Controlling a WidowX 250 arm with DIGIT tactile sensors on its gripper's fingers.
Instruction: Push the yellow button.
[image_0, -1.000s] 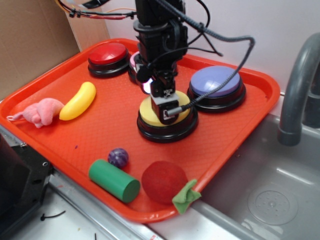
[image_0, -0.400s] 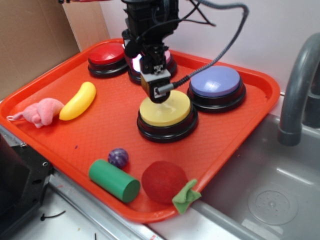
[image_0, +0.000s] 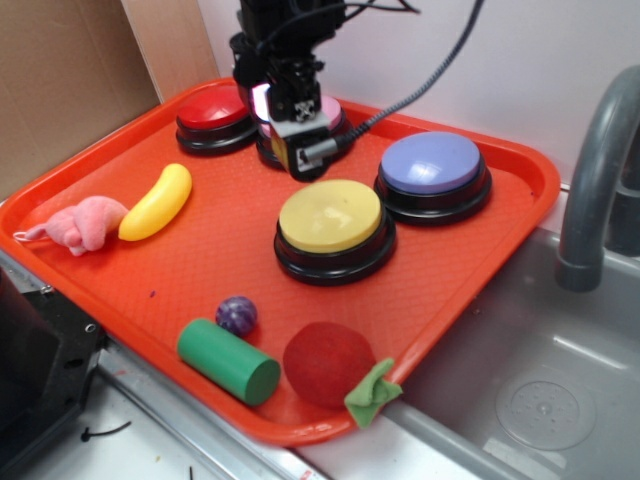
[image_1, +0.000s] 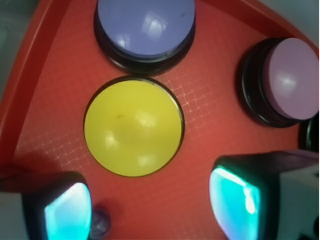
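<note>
Orange tray (image_0: 470, 290) beside a sink (image_0: 560, 390) holds four buttons. Yellow button (image_0: 331, 217) sits mid-tray, purple button (image_0: 431, 163) just right, pink button (image_1: 292, 80) behind. Gripper (image_0: 297, 160) hangs clear above the yellow button's far-left edge, jaws apart, empty.

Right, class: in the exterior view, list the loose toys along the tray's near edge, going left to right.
pink plush toy → yellow banana toy → purple ball → red plush fruit with a green leafy top. The green cylinder is left out: it overlaps the purple ball's span.
</note>
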